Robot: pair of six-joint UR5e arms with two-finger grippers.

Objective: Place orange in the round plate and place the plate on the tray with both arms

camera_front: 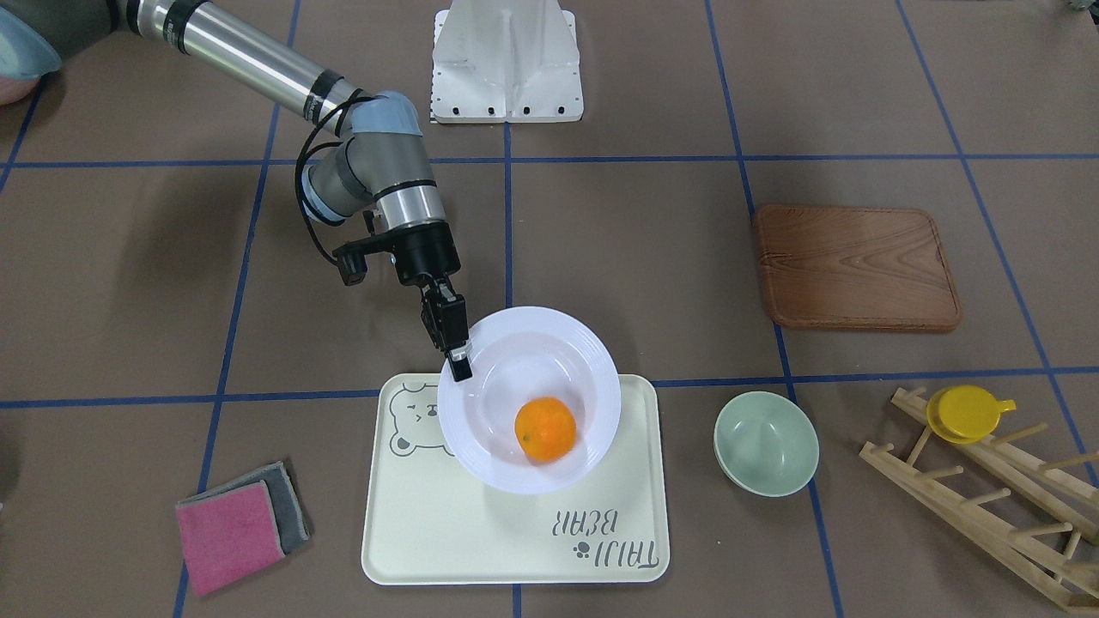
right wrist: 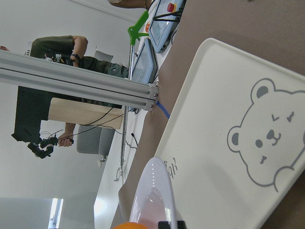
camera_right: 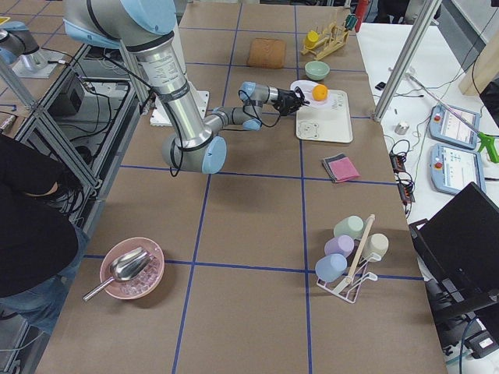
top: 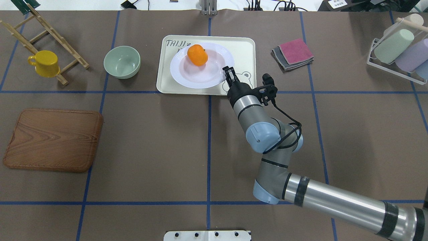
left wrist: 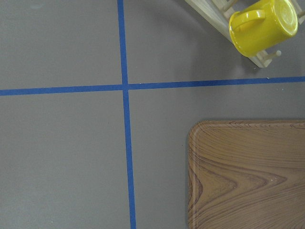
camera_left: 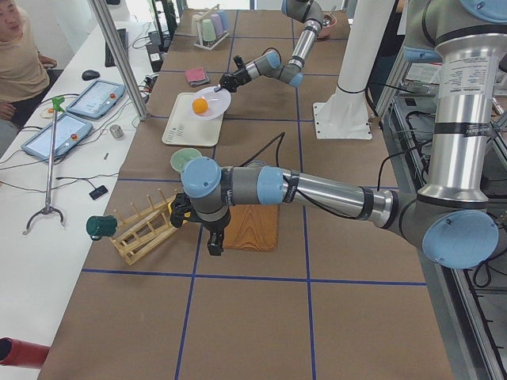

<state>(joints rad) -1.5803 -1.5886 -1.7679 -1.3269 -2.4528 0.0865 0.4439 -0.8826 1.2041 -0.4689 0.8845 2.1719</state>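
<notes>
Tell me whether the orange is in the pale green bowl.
No, the orange lies in the white round plate; the pale green bowl beside the tray holds nothing.

Near grey-silver right arm (camera_right: 178, 93) is reaching out across the brown-covered table (camera_right: 234, 234). Its black two-finger gripper (camera_right: 298, 98) is sitting at the rim of the white round deep plate (camera_right: 306, 87); the grip is too small to judge. Small bright-orange fruit (camera_right: 320, 92) is lying in the plate. Plate is sitting over the far end of the cream rectangular bear-face tray (camera_right: 329, 125). Pale green bowl (camera_right: 316, 70) is sitting just beyond the tray, brown wooden board (camera_right: 267, 52) further out. Folded pink cloth (camera_right: 341, 168) is lying near the tray's close end.
</notes>
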